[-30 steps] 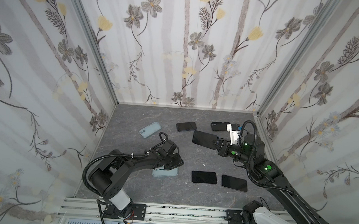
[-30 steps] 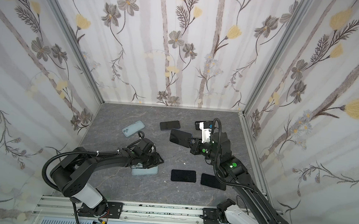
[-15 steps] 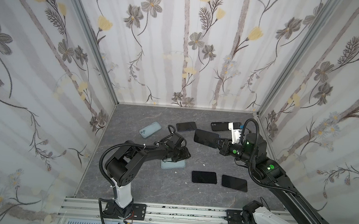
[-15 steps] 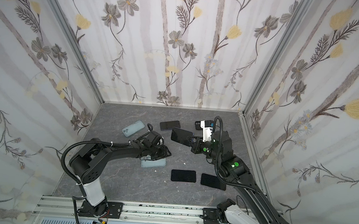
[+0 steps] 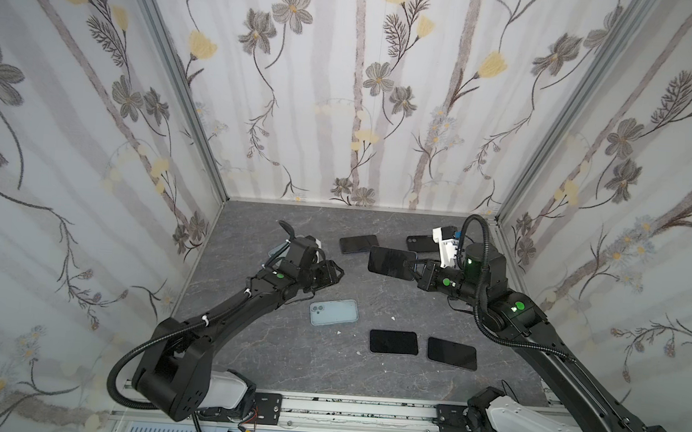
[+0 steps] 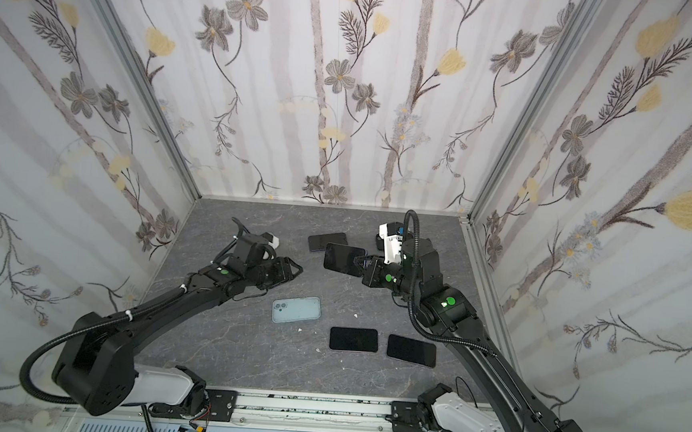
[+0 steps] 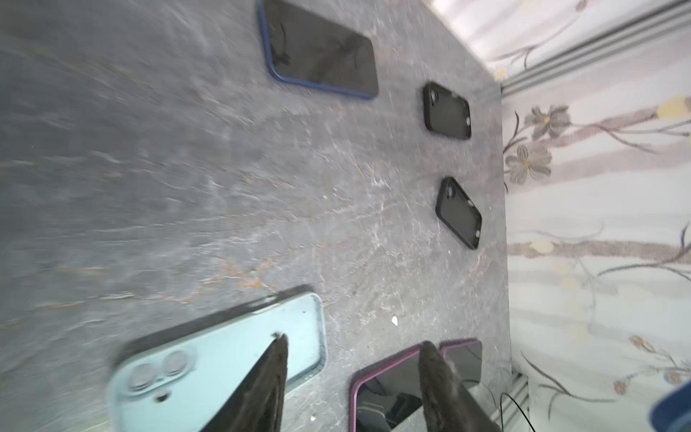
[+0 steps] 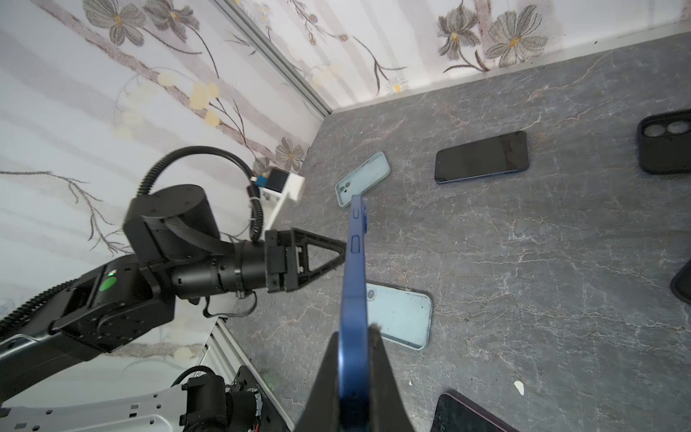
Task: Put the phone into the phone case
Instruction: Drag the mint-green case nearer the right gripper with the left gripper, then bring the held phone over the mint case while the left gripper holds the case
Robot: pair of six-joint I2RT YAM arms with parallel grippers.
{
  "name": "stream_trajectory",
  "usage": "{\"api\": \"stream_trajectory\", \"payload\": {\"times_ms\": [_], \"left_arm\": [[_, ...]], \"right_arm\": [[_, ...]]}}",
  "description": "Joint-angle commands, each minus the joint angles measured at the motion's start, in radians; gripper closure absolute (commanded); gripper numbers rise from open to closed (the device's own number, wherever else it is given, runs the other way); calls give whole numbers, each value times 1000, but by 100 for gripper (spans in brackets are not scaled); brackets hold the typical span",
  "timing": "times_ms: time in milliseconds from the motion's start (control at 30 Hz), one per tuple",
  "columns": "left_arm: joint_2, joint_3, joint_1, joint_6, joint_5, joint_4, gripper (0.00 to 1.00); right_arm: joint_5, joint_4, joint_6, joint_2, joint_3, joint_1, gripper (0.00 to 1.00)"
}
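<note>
Right gripper [image 5: 413,267] pinches one end of the blue phone [image 5: 389,261], holding it clear of the table [image 5: 304,368]. Down to its left the pale blue phone case [image 5: 334,312] lies flat, apart from the left gripper [image 5: 334,272], whose jaws stand parted and empty. Beside the case lie a dark phone [image 5: 394,342] and a second dark phone [image 5: 451,353].

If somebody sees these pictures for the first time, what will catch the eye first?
First, the right gripper, which holds a blue-edged phone in the air over the back right of the grey table. Next, the left gripper hangs open and empty close to a pale blue case, which lies flat, open side up, near the middle. The flowered walls around the table also stand out.
</note>
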Motion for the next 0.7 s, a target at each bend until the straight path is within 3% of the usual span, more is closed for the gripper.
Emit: {"api": "stream_trajectory", "payload": {"times_ms": [0, 200, 667], "left_arm": [[-105, -45, 77, 59, -23, -100, 43], [-189, -124, 184, 107, 37, -136, 42], [-148, -346, 198, 4, 175, 91, 44]], "right_arm": [[-37, 31, 26, 64, 33, 46, 100], [-42, 122, 69, 189, 20, 124, 100], [-199, 334, 213, 453, -71, 156, 100]]}}
